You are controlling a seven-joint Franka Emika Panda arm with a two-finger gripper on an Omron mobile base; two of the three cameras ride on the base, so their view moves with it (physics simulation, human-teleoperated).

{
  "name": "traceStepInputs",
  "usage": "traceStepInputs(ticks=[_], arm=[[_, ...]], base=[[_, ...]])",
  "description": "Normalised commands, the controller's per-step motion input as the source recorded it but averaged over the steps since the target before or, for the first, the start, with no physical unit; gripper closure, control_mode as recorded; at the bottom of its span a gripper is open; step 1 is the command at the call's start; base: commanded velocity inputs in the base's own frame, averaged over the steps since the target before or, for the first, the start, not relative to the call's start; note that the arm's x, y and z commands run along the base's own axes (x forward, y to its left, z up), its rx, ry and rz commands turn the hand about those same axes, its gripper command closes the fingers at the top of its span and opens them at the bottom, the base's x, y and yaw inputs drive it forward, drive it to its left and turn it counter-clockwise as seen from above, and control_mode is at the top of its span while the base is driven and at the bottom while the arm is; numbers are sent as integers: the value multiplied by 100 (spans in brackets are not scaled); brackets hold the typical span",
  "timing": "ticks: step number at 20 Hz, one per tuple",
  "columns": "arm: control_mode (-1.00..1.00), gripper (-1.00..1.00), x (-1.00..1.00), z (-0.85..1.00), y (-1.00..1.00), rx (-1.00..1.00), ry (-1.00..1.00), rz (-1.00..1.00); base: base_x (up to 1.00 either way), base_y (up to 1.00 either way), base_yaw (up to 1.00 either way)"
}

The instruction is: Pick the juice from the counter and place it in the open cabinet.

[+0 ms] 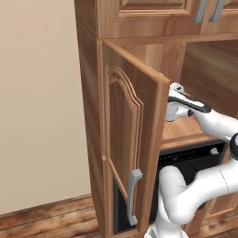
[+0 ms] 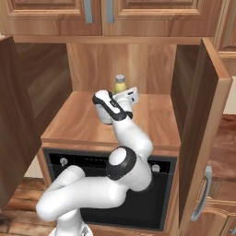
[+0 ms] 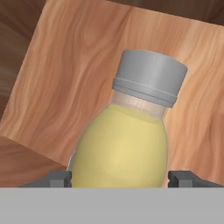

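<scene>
Fingertips (image 3: 57,178) flank the juice (image 3: 122,144), apparently gripped by the hand (image 2: 124,99); door (image 1: 132,139) hides it leftward.

Arm folded at the elbow low, forearm reaching up and forward, wrist level. Gripper (image 3: 119,178) jaws spread, one dark fingertip (image 3: 57,178) on either side of the juice (image 3: 120,144).
</scene>
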Motion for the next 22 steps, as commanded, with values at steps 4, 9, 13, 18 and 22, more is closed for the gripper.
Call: traceStepInputs(ticks=[4, 9, 13, 18, 22], arm=[[-100, 100, 2, -1, 8, 0, 0, 0], [-100, 100, 3, 0, 0, 0, 1, 0], [-100, 100, 1, 0, 0, 0, 0, 0], [-100, -100, 0, 0, 0, 0, 0, 0], [-100, -100, 0, 0, 0, 0, 0, 0]], base=[[0, 0, 0], [0, 0, 0], [0, 0, 0], [0, 0, 0], [0, 0, 0]])
